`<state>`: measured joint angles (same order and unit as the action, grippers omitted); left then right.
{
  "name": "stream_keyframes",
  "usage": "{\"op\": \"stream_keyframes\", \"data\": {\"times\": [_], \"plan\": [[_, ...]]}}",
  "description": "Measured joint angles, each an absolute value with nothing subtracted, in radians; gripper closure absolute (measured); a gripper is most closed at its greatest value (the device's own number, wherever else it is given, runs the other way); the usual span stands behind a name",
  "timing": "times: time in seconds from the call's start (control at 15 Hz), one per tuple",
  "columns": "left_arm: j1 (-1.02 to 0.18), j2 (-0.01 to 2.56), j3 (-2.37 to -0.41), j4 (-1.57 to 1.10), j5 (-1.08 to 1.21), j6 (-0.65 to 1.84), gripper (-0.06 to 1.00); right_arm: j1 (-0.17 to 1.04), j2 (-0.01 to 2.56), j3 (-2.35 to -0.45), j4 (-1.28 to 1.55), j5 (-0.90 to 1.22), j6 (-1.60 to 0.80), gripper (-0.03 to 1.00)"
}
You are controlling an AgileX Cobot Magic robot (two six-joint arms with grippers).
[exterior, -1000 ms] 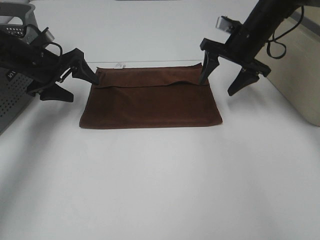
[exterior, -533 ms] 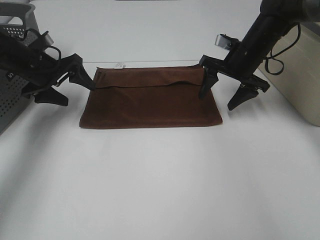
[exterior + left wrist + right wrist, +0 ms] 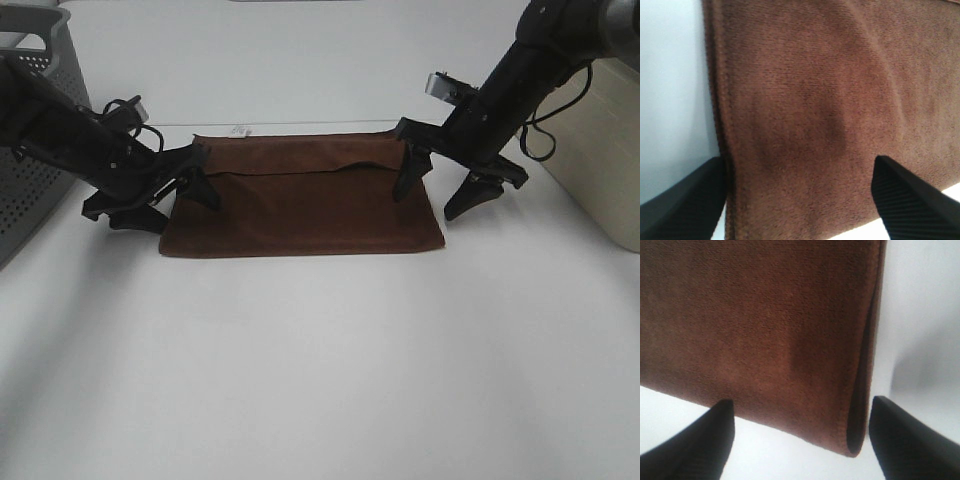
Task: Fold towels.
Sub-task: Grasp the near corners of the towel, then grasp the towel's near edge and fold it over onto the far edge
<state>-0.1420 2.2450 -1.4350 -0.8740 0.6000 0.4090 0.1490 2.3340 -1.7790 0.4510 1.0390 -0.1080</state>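
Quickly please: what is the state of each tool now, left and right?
Left tool: open over the towel, holding nothing.
Right tool: open over the towel, holding nothing.

White tag (image 3: 238,130) on the towel (image 3: 300,215) too small to read; grey basket (image 3: 15,205), nine o'clock, cut off by the edge.

Towel (image 3: 300,212) with open left gripper (image 3: 188,212), open right gripper (image 3: 425,205) at its ends
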Motion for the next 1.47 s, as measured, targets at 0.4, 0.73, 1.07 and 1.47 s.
{"op": "stream_keyframes", "data": {"times": [0.4, 0.73, 1.07, 1.47], "plan": [[-0.145, 2.269, -1.438, -0.898, 0.609, 0.409, 0.50, 0.149, 2.384, -1.779, 0.490, 1.029, -0.109, 0.47], [-0.145, 2.279, -1.437, -0.863, 0.636, 0.408, 0.93, 0.149, 2.384, -1.779, 0.490, 1.002, -0.082, 0.94], [-0.144, 2.222, -1.437, -0.722, 0.736, 0.335, 0.93, 0.149, 2.363, -1.770, 0.448, 1.068, -0.033, 0.97], [-0.164, 2.081, -1.239, -0.663, 0.761, 0.281, 0.93, 0.176, 2.151, -1.396, 0.428, 0.942, -0.023, 0.97]]}}
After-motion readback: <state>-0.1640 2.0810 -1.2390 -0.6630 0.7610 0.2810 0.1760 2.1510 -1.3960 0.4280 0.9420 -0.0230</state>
